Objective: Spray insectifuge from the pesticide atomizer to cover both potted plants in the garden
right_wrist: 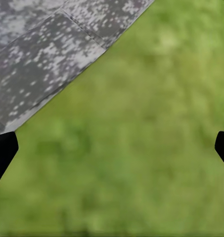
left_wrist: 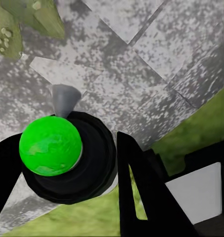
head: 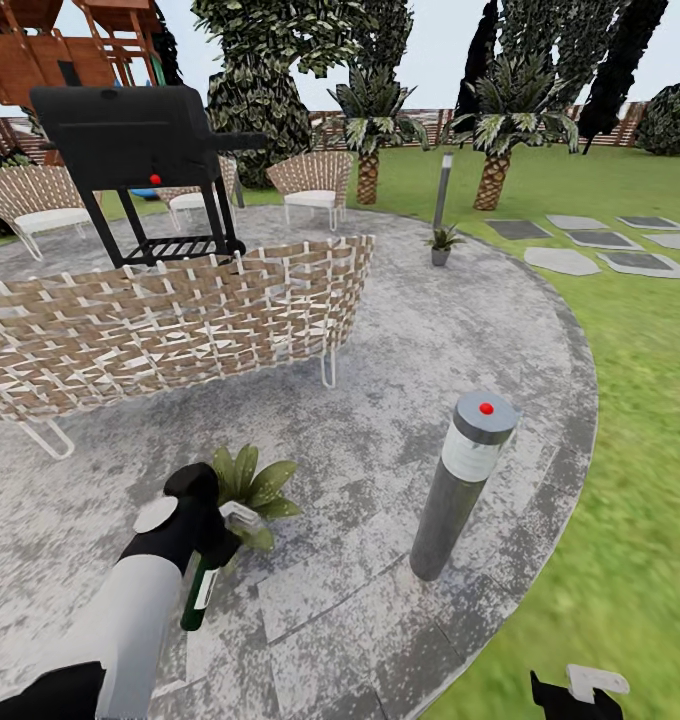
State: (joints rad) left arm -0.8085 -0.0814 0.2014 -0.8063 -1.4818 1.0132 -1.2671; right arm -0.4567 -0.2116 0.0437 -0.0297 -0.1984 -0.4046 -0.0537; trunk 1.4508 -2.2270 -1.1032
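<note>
Grey stone patio [head: 400, 330]; left pincer [head: 215, 535] clamped on the pesticide atomizer [head: 200, 590] beside a potted plant [head: 250, 485]; right pincer [right_wrist: 112, 148] spread apart above lawn [right_wrist: 151, 148].

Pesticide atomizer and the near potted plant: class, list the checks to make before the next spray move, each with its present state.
1. Left gripper shut on the pesticide atomizer: ok.
2. Near potted plant right beside the atomizer: ok.
3. Nozzle aimed at the leaves: cannot tell.
4. Far potted plant on the patio, in sight: ok.
5. Bollard apart from the left arm: ok.
6. Right gripper open over grass: ok.
</note>
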